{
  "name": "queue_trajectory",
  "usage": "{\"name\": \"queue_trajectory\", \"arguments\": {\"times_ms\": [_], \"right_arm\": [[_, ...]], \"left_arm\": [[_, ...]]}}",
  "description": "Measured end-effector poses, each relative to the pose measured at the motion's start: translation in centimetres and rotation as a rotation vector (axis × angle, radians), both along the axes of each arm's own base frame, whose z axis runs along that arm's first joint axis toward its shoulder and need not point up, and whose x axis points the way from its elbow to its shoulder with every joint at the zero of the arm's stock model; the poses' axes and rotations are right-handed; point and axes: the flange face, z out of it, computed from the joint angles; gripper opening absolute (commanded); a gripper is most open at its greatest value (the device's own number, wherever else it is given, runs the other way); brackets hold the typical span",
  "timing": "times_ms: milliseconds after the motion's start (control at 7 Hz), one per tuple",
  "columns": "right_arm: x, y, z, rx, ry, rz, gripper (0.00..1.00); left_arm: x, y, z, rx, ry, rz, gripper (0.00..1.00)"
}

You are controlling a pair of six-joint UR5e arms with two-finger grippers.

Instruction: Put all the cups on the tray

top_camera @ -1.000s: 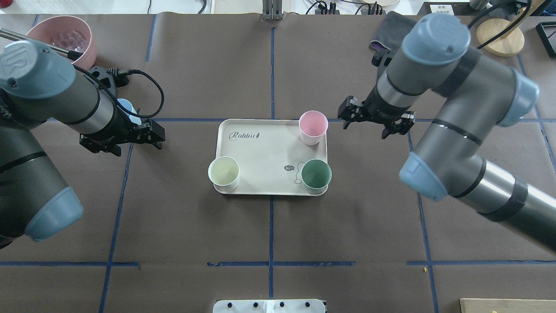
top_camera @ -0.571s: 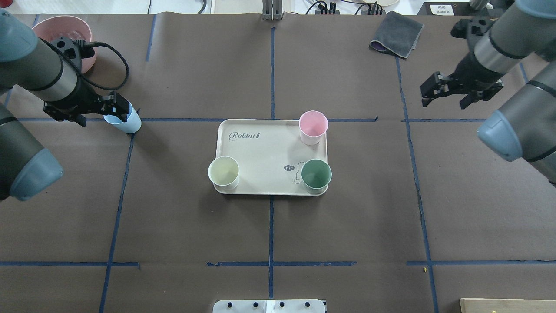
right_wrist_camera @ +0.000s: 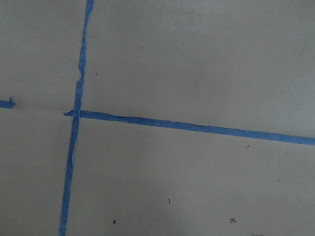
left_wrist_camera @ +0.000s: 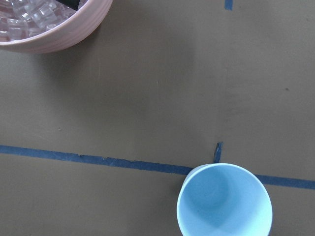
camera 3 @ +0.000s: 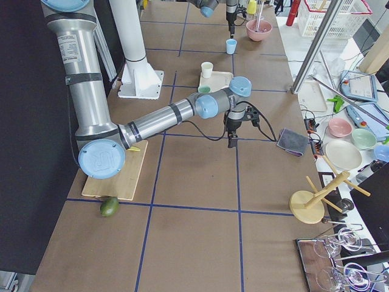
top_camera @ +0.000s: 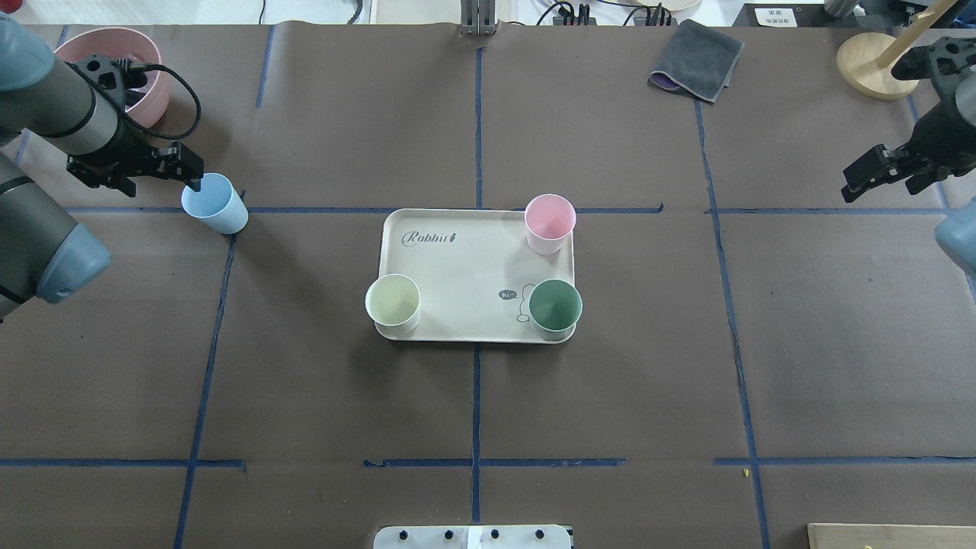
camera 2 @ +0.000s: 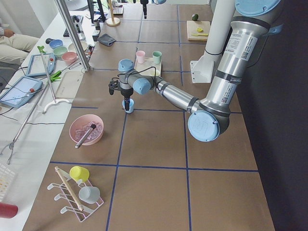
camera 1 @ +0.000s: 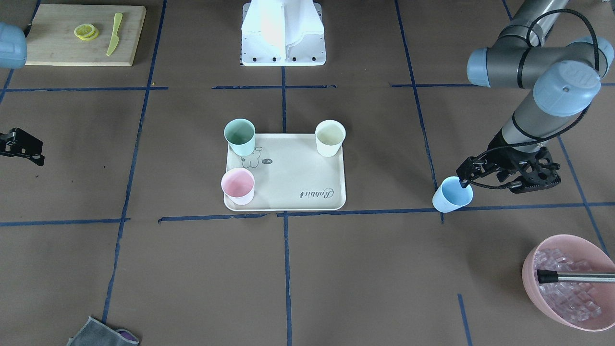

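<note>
Brown-paper table [top_camera: 610, 396]: marked into squares by blue tape lines; it carries every item below.
Left arm [top_camera: 46, 114]: reaches over the far left part of the table, its wrist pointing down near the pink bowl.
Right arm [top_camera: 949, 118]: stands at the table's far right edge, well apart from the tray.
Tray [top_camera: 465, 274]: cream, lying flat at the table's centre with three cups on it.
Pink bowl [top_camera: 158, 88]: sits in the far left corner and holds clear ice cubes.
Left hand [top_camera: 137, 171]: jaws spread wide, gripping nothing. One fingertip is at the blue cup's rim; whether they touch cannot be told.
Right hand [top_camera: 888, 171]: jaws look spread, partly hidden by the arm. It is empty, over bare table.
Blue cup [top_camera: 215, 203]: upright on the table at a tape crossing, off the tray and well to its left.
Pink cup [top_camera: 549, 223]: upright in the tray's far right corner.
Green cup [top_camera: 555, 308]: upright in the near right corner, beside the bear drawing.
Cream cup [top_camera: 393, 303]: upright in the near left corner.
</note>
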Motion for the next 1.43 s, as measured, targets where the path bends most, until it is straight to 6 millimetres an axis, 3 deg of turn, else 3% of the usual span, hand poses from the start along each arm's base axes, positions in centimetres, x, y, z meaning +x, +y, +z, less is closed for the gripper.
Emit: {"name": "queue_trajectory", "arguments": {"times_ms": [286,429,571,1143,1429], "right_arm": [[0.1,0.1,0.1,0.002,0.001,-0.001,1.0],[0.2,0.1,0.1,0.001,0.001,0.0,1.0],[0.2,0.1,0.1,0.001,0.002,0.0,1.0],[0.2,0.1,0.0,0.002,0.002,0.003,1.0],[0.2,0.2,0.0,0.002,0.001,0.004,1.0]], "left_arm": [[1.4,-0.5,1.8,0.004,0.02,0.005,1.0],[2.3,-0.1,2.2,0.006,0.023,0.02,0.64],[3.1,0.3,2.3,0.003,0.026,0.028,0.04],[3.2,0.0,1.4,-0.041,0.051,0.024,0.0],[4.0,-2.3,-4.3,-0.11,0.057,0.002,0.0]]}}
